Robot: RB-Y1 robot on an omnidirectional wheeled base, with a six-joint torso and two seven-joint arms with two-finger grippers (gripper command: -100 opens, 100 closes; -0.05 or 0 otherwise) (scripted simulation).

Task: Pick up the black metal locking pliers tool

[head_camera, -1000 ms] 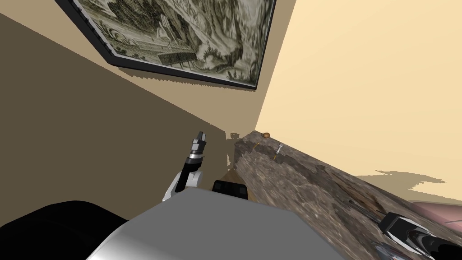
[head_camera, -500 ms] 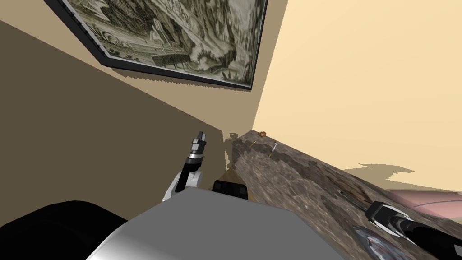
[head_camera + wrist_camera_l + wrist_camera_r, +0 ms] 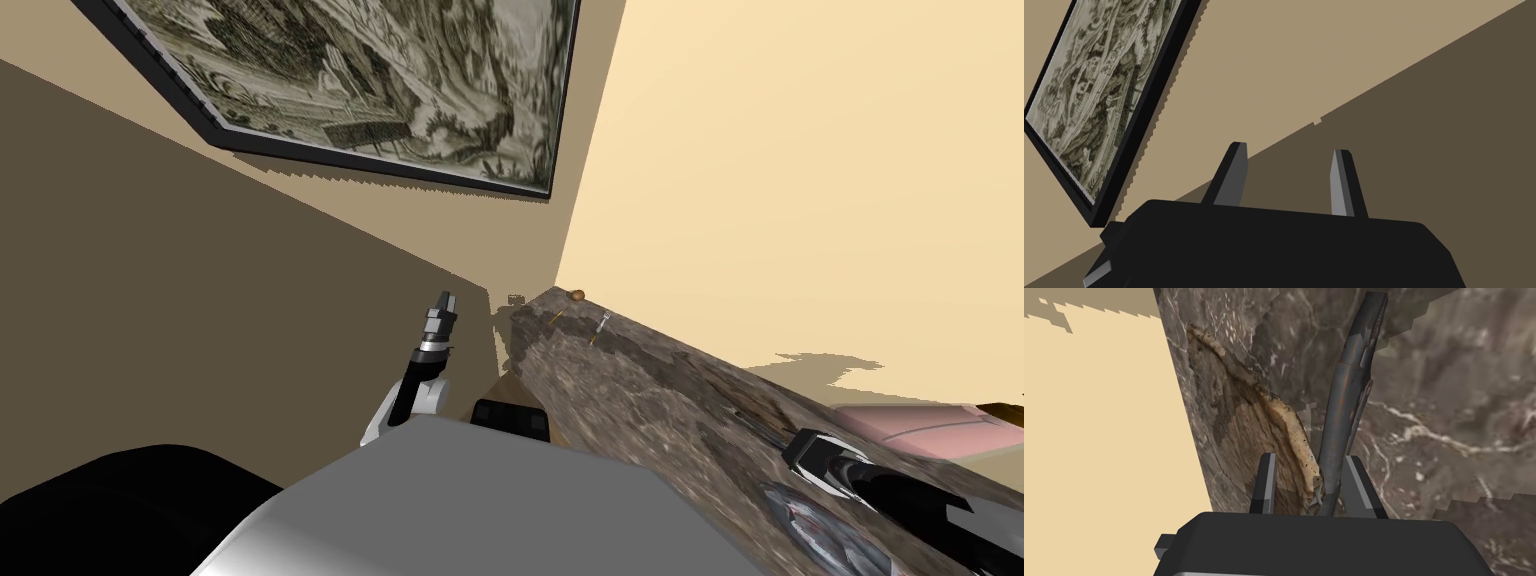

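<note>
The right gripper [image 3: 1310,460] has slid forward along the dark marbled counter [image 3: 1449,378] over the last second (my head turned a little too). Its fingers now stand apart, astride the near end of the grey-black pliers [image 3: 1344,398] lying on the counter, so closing looks next. The left gripper [image 3: 1289,150] hangs open, idle

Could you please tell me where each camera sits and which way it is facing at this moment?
Right wrist view: on the right hand, looking down at the brown marbled stone countertop; the open right gripper has the dark grey metal locking pliers between its fingers.
Left wrist view: on the raised left hand, facing a wall; the open left gripper shows.
Head view: on the head, looking steeply down and forward; both grippers show.
Shared: head and right wrist views both show the countertop.
</note>
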